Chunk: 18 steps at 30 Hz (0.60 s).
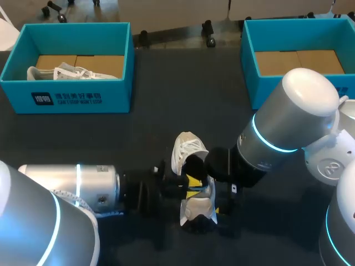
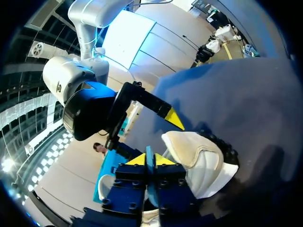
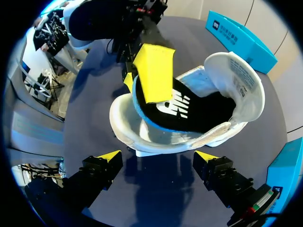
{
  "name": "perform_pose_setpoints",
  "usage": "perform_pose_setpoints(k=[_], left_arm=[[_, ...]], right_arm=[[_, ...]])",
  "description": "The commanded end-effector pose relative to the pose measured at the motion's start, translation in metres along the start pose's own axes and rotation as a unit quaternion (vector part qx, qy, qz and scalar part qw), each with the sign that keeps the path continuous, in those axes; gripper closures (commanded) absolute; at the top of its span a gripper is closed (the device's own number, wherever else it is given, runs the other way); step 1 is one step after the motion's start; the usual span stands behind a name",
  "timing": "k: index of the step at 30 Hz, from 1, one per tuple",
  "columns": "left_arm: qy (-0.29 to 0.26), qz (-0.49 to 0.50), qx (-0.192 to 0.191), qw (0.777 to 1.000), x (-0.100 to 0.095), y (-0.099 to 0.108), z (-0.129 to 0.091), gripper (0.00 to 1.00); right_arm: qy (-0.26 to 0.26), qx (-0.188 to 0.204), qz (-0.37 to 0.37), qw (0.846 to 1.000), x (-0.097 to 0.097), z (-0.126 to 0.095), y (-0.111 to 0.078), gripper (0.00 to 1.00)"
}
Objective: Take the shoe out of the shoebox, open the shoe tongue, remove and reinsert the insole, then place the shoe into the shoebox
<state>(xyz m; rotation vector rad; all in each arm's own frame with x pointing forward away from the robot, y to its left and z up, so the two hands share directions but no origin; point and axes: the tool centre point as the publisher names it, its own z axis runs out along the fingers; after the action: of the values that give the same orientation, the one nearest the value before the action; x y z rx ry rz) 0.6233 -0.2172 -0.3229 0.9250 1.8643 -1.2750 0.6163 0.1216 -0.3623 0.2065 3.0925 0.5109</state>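
Left gripper (image 2: 150, 160) is clenching the heel end of the black insole (image 3: 189, 111), its two yellow tips pressing the blue-edged foam from both sides. Right gripper (image 3: 156, 157) is hanging released just to the right of the white sneaker (image 1: 188, 148), fingers spread and touching nothing. This sneaker is lying outside any box near the middle of the dark table (image 1: 166, 100), laced forepart toward about 12 o'clock and tongue pulled open. Most of the insole is lying inside it.

Likely hazard: nothing is pinning the sneaker, so any pull or push on the insole is liable to drag or tip it. A narrow pinch on soft foam is also liable to slip or crease it. Both grippers are working close together, so finger contact is a risk.

The table covering is appearing matte and probably somewhat grippy. One teal shoebox (image 1: 248, 66) is sitting at 2 o'clock, showing its cardboard floor. At 10 o'clock a second shoebox (image 1: 66, 98) is holding a second sneaker (image 1: 72, 72). Both are standing well apart from the work.
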Motion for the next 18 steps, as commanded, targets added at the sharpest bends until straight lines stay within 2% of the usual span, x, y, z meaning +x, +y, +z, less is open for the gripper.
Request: perform_pose_setpoints(k=[1, 5, 10, 18], left_arm=[[0.004, 0.011, -0.006, 1.0, 0.004, 0.002, 0.007, 1.0], [0.001, 0.036, -0.026, 0.999, 0.01, 0.01, 0.017, 1.0], [-0.006, 0.034, -0.045, 0.998, 0.009, 0.021, 0.023, 1.0], [-0.004, 0.02, -0.04, 0.999, 0.005, 0.018, 0.014, 1.0]], right_arm=[[-0.001, 0.0, 0.0, 1.0, 0.001, 0.002, 0.0, 0.0], [-0.001, 0.0, 0.0, 1.0, 0.001, 0.002, 0.0, 0.0], [-0.001, 0.0, 0.0, 1.0, 0.001, 0.002, 0.0, 0.0], [-0.001, 0.0, 0.0, 1.0, 0.001, 0.002, 0.0, 0.0]])
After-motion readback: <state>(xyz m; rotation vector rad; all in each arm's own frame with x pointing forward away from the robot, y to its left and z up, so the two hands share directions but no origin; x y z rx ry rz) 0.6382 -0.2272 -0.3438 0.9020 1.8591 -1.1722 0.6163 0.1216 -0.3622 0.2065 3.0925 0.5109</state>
